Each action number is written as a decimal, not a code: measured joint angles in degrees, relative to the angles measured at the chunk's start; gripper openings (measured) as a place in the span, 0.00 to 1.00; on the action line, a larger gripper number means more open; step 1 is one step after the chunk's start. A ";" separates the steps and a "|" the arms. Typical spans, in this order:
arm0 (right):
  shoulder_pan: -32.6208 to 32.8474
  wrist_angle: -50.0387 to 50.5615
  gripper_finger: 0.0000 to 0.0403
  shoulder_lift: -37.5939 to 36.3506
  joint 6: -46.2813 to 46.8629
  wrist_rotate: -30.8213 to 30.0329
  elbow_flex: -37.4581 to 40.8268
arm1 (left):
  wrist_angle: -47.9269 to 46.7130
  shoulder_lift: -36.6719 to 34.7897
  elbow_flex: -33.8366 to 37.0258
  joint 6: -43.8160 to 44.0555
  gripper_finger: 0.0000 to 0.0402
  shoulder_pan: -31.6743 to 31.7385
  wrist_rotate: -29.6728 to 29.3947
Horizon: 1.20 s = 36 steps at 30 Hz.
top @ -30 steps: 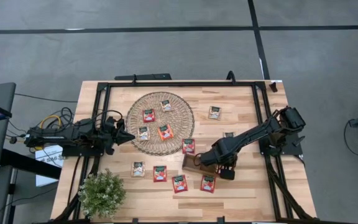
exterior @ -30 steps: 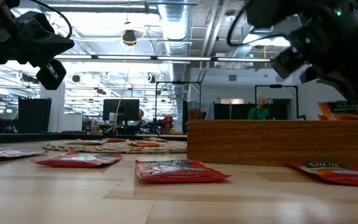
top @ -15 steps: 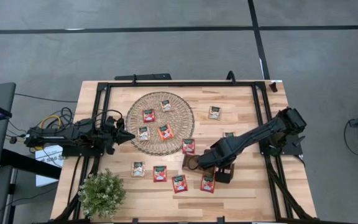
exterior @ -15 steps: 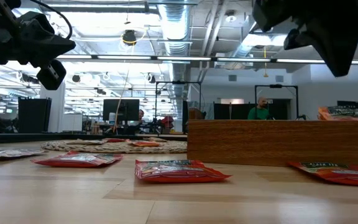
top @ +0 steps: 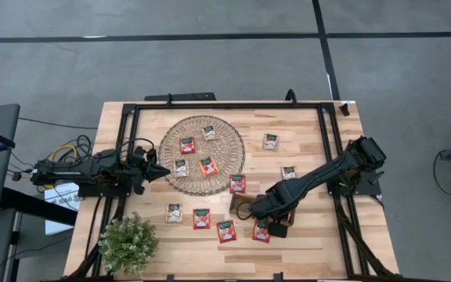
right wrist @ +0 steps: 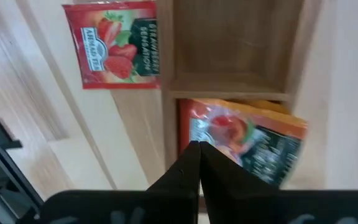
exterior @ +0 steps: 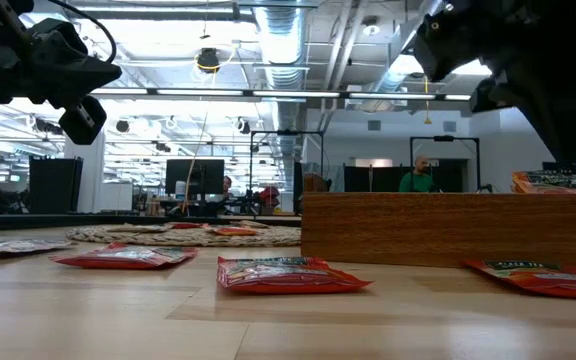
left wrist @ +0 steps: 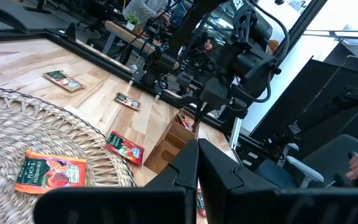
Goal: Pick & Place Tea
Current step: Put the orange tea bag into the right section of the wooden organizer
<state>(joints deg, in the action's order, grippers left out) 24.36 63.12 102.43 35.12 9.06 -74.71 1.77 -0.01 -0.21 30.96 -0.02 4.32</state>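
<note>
Several flat tea sachets lie on the round woven mat (top: 222,149) and on the bare wood, among them a red one (top: 225,230) near the front edge. An orange sachet (right wrist: 247,140) sits tilted in a compartment of the brown wooden tray (top: 239,205), its top edge showing above the tray wall (exterior: 558,181). My right gripper (right wrist: 199,144) is shut and points down over that sachet and the tray's partition. My left gripper (top: 163,171) is shut, level at the mat's left rim, holding nothing. My right gripper's shut fingertips (exterior: 568,160) stand just over the orange sachet's upper edge (exterior: 556,178), coming from above. I cannot tell whether they touch it. The sachet rests in the tray on its own.
A red strawberry sachet (right wrist: 114,43) lies on the table beside the tray. A potted plant (top: 128,243) stands at the front left corner. A black frame (top: 327,117) runs around the tabletop. People sit at desks in the room beyond.
My right gripper has risen from the tray and swung a little toward the table's near edge, staying shut. Its arm now leaves a beige sachet on the right uncovered. The orange sachet stays in the tray.
</note>
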 joint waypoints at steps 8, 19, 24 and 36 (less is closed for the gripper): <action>1.28 -2.44 0.00 0.00 1.77 -0.02 2.65 | 0.02 0.00 0.00 -0.04 0.00 0.00 0.00; 1.52 -3.14 0.00 0.00 4.98 -2.99 7.59 | 0.04 0.00 0.00 -0.06 0.00 -0.01 0.00; 1.51 -3.48 0.00 0.00 5.00 -5.51 7.60 | 0.04 0.00 0.02 -0.07 0.00 -0.01 0.00; 1.03 -0.39 0.00 0.00 -0.94 -8.35 9.22 | 0.04 0.00 0.01 -0.08 0.00 -0.01 0.00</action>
<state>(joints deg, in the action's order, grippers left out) 25.39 62.73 102.43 34.18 0.71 -65.50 1.80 -0.01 -0.20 30.87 -0.02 4.32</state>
